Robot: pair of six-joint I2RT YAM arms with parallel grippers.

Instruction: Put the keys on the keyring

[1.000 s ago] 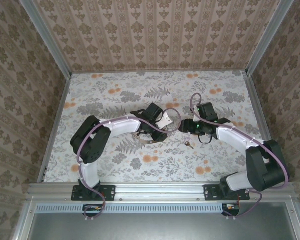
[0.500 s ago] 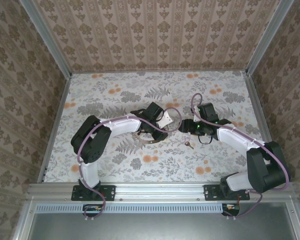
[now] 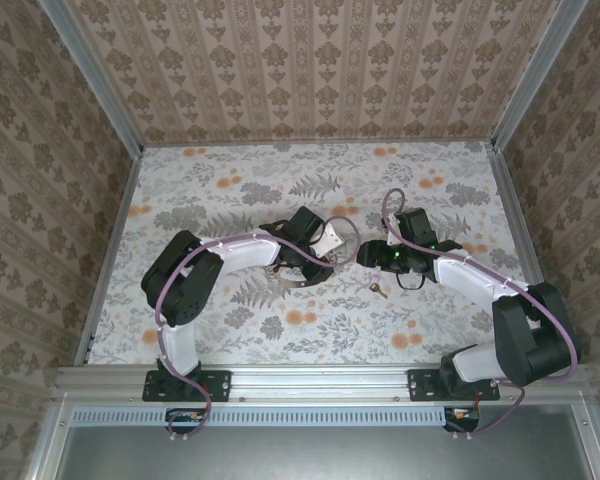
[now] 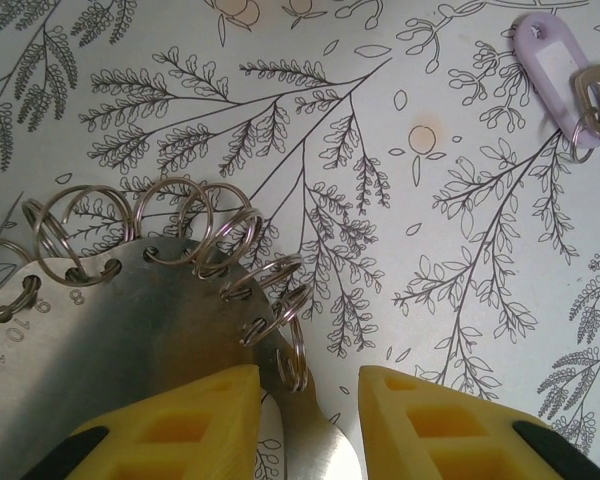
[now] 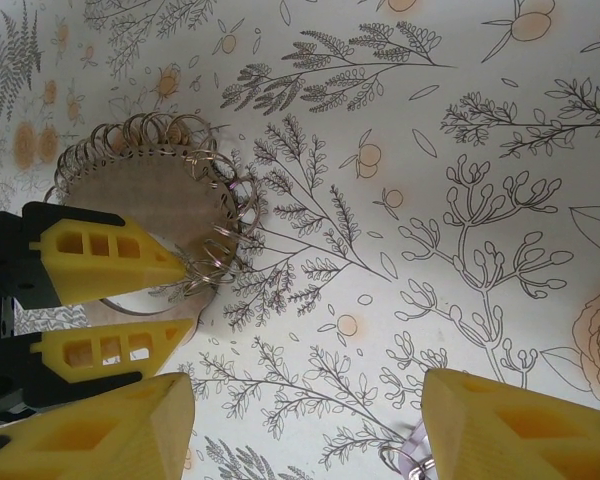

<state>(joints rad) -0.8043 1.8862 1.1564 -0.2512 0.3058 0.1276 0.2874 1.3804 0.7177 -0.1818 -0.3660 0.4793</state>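
Left gripper [image 4: 310,425] is part open at the tab of the keyring [image 4: 130,320] disc. Right gripper [image 5: 300,435] is hanging spread wide. Key [image 4: 597,95] is lying on table [image 4: 400,230], tag [image 4: 548,55] attached, apart from keyring.

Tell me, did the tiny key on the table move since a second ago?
No. In the top view the key lies in the same spot as before, no nearer to and no farther from the orange flowers printed on the table below and left of it.
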